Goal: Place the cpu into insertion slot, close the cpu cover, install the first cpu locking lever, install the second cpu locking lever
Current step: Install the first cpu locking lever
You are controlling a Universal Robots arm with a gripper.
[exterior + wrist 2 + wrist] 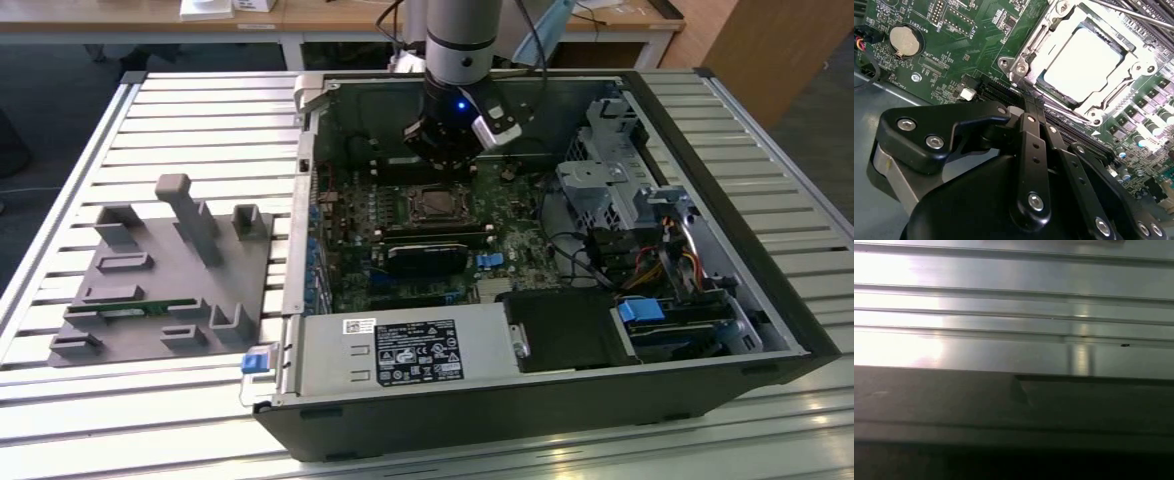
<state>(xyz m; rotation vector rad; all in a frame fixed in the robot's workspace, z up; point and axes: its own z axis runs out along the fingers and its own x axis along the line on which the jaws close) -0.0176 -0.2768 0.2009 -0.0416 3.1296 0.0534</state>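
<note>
Pincer: the black, linked-arm pincer (1030,102) hangs inside the open computer case, just beside the socket; in the second wrist view its two fingers (1026,107) meet at the tips, drawn narrow, with nothing between them.

Arm: in the exterior view the grey arm comes straight down over the green motherboard (360,215), its pincer (441,165) just above the socket area.

Cpu: the small flat square chip with a dull silver-grey metal top (1081,62) lies seated in the insertion slot, level and well inside the frame.

Insertion slot: the square black socket with a silver metal rim (1041,80) sits mid-board, near the round silver coin battery (904,41).

Cpu cover: the thin silver metal frame plate with a large square window (1029,42) appears to lie down around the chip; whether the levers are latched cannot be told.

Handling: the chip is likely light, stiff and smooth-topped, and fragile underneath, best taken by opposite edges. The cover and levers are thin springy metal, best pushed at their free ends.

Table: the case rests on a slatted aluminium table (187,120), beside a grey plastic parts fixture (160,270).
</note>
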